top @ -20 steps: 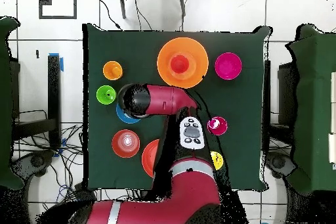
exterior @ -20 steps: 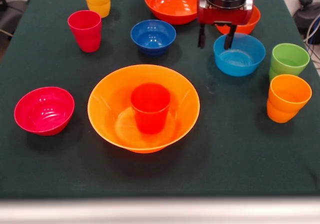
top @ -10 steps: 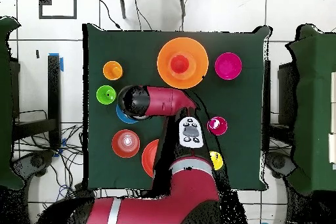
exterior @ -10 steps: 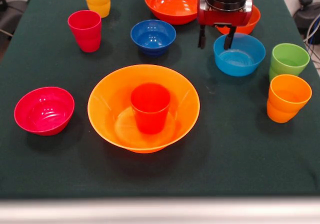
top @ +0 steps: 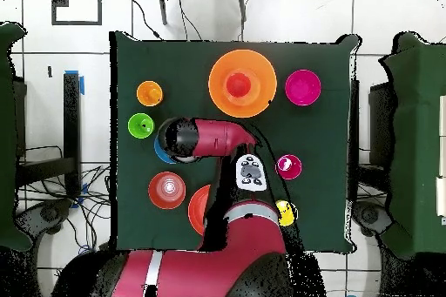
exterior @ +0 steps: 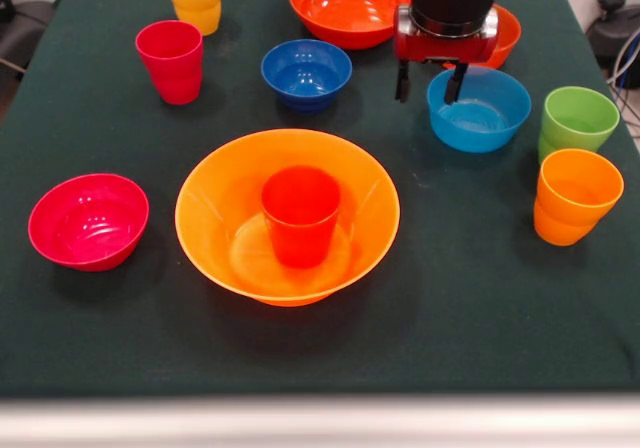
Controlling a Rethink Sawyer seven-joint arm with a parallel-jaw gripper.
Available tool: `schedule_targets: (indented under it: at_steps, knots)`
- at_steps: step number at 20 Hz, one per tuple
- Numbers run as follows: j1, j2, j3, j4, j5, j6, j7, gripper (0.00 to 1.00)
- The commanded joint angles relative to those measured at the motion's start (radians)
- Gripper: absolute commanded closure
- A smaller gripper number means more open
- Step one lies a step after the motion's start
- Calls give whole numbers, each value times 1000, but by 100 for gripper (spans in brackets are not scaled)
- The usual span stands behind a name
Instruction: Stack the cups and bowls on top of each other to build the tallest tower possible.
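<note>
Front view showed the glossy light blue plastic bowl (exterior: 479, 108) in the upper right of the frame, upright on the dark green cloth-covered table (exterior: 480, 298), and I read it as the thing my next move turned on. The black two-fingered gripper (exterior: 429, 81) under the red wrist hung at the bowl's left rim, spread apart and empty: one finger stood outside the rim to the left, the other over the inner edge, so the rim wall lay between them. I judged the grasp needed a straight drop, since the bowl sat directly below and slightly to the right of the pincer. A round bowl has no long axis, so the wrist angle mattered little.

Moving outward, the orange-red small bowl (exterior: 503, 36) sat just behind the wrist, partly hidden, and the large red-orange bowl (exterior: 349, 5) lay at top centre. The dark blue bowl (exterior: 306, 72) stood to the left of the gripper, near but apart. The green tumbler (exterior: 577, 121) and the orange tumbler (exterior: 575, 195) stood at the right edge.

The tower's start, a wide orange bowl (exterior: 375, 203) with a red-orange tumbler (exterior: 300, 214) upright in it, occupied the centre, well apart, down and left from the pincer. In the overhead view the arm (top: 213, 136) covered most of the blue bowl.
</note>
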State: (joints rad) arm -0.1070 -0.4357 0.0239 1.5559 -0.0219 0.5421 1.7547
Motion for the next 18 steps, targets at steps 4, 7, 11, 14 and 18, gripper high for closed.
schedule_targets:
  at_steps: [4,7,11,14,18]
  knots:
    - [11,99,65,-4,-35,-117,93,0]
    - [8,100,67,1,-32,-119,91,0]
    - [13,100,63,6,-27,-125,97,0]
    - [18,99,57,3,-27,-122,97,100]
    - [22,98,53,-1,-25,-114,98,100]
